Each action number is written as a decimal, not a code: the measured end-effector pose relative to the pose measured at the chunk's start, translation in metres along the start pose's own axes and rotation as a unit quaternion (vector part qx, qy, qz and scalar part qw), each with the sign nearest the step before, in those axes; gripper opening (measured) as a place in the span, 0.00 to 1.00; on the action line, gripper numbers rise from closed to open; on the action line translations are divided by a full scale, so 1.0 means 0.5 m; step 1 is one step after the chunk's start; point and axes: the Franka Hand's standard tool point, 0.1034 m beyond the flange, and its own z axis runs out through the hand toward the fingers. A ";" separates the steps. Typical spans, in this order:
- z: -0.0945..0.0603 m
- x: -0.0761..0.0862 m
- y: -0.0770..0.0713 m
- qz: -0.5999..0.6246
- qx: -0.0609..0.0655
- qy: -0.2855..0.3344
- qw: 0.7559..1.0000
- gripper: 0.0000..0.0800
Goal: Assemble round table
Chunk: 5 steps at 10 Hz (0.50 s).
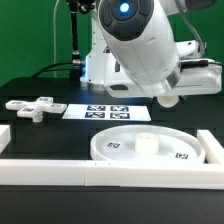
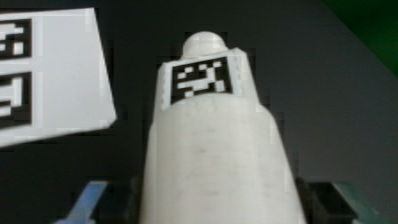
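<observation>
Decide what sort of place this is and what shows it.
Probably a robotics lab bench: a robot arm over a black table, a marker board of tags, and tagged white parts like the disc.

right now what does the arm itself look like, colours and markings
The robot arm is a glossy white, rounded casing with a round blue light near its top. No lettering shows. The tool has blurred blue-grey fingers.

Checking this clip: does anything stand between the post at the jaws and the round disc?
Nothing visible does. The post sits between the jaws; the round disc lies uncovered, the foot piece off at the exterior view's left, the marker board beyond the disc. The arm hides part of the gap.
</observation>
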 end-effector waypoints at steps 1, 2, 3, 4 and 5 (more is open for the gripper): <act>-0.014 0.004 0.003 -0.019 -0.004 0.044 0.999 0.51; -0.033 -0.003 0.004 -0.027 -0.003 0.067 0.997 0.51; -0.060 0.000 0.003 -0.035 -0.001 0.090 0.995 0.51; -0.098 0.004 0.000 -0.043 0.002 0.131 0.991 0.51; -0.120 0.003 -0.002 -0.044 0.003 0.165 0.985 0.51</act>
